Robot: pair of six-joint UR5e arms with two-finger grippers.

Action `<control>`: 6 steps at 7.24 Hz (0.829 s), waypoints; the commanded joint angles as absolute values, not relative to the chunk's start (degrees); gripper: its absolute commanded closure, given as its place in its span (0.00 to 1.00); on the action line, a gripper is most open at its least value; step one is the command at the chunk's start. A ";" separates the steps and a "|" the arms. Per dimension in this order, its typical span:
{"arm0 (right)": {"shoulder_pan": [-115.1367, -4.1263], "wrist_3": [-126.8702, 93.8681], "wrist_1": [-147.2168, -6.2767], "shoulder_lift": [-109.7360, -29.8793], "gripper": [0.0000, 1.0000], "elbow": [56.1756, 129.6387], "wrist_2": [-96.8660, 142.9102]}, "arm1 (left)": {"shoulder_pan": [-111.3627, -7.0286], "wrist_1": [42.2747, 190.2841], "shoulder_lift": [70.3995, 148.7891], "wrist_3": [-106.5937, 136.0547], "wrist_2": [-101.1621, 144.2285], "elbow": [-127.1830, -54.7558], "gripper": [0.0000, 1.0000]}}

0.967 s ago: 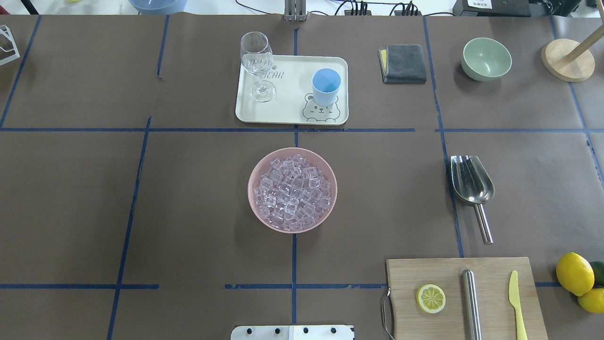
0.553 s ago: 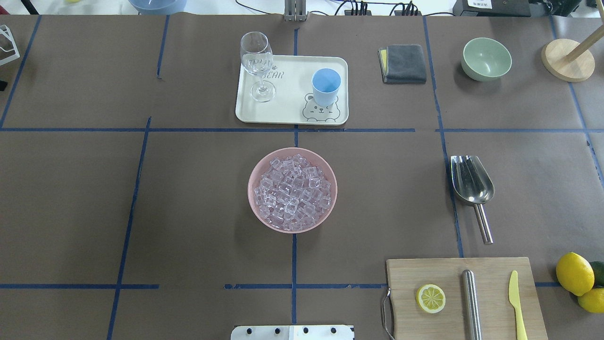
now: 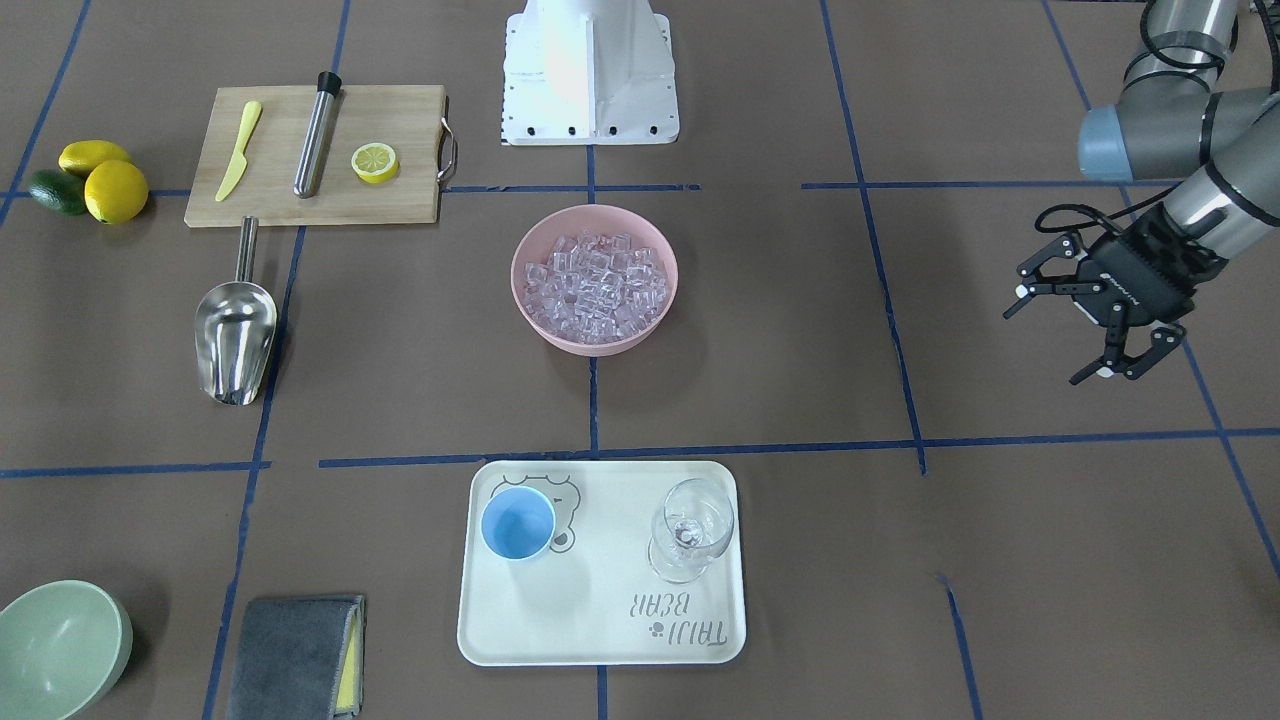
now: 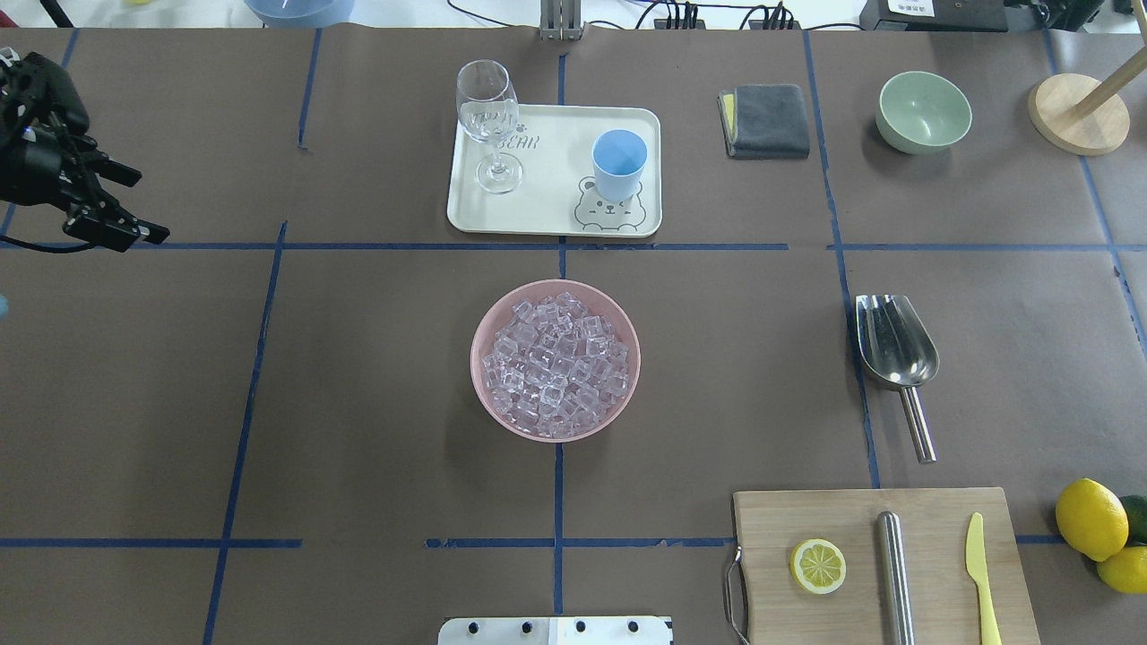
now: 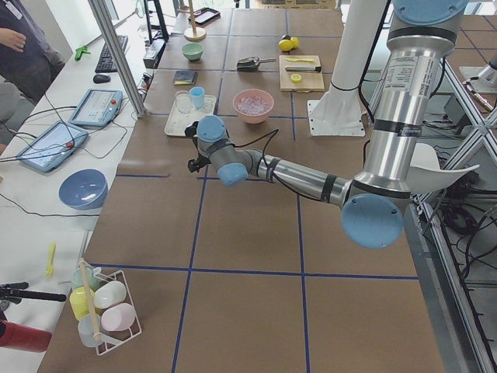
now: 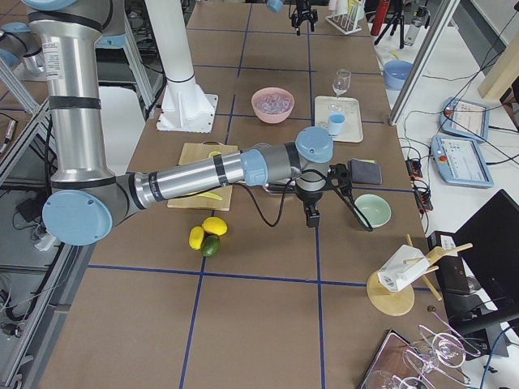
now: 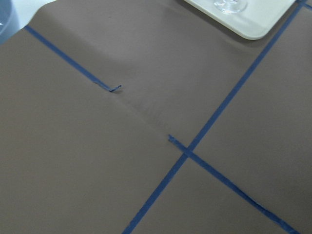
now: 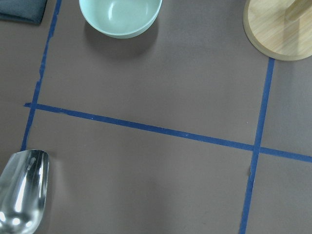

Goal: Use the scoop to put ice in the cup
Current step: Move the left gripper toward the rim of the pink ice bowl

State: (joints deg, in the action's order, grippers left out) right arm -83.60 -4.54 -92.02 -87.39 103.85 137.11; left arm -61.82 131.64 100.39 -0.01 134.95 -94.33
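The ice (image 4: pixel 556 358) fills a pink bowl (image 4: pixel 481 394) at the table's middle; it also shows in the front view (image 3: pixel 596 280). The light-blue cup (image 4: pixel 618 163) stands upright on a cream tray (image 4: pixel 547 210). The steel scoop (image 4: pixel 896 345) lies flat on the table's right side, handle toward the robot, and its trough shows in the right wrist view (image 8: pixel 22 192). My left gripper (image 4: pixel 134 202) is open and empty at the far left, seen too in the front view (image 3: pixel 1048 335). My right gripper (image 6: pixel 312 215) hovers beyond the scoop; it is open.
A wine glass (image 4: pixel 488 121) stands on the tray beside the cup. A grey cloth (image 4: pixel 766 121), a pale green bowl (image 4: pixel 925 112) and a wooden stand (image 4: pixel 1078 112) sit at the back right. A cutting board (image 4: pixel 883 564) with lemon slice, steel cylinder and yellow knife lies front right, beside lemons (image 4: pixel 1090 520).
My left gripper has come into the overhead view from the left edge. The objects on the table have not moved.
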 commanded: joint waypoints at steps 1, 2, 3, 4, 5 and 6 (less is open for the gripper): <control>-83.50 -4.57 -92.02 -87.36 0.00 103.89 137.11 | -53.49 131.84 104.05 0.18 133.95 -94.39 0.00; -83.58 -4.57 -92.02 -87.36 0.00 104.23 137.11 | -50.04 131.75 106.41 0.87 126.46 -94.66 0.00; -83.58 -4.57 -92.02 -87.36 0.00 104.24 137.11 | -46.44 131.40 107.39 3.32 121.51 -94.22 0.00; -83.58 -4.48 -92.02 -87.45 0.00 104.76 137.20 | -43.36 131.83 107.75 3.51 117.90 -94.04 0.00; -83.24 -4.40 -92.02 -87.45 0.00 105.64 137.20 | -42.46 132.62 108.97 3.34 117.95 -94.13 0.00; -82.54 -4.57 -92.11 -87.45 0.00 106.51 137.28 | -38.97 134.89 110.46 3.34 117.78 -94.30 0.00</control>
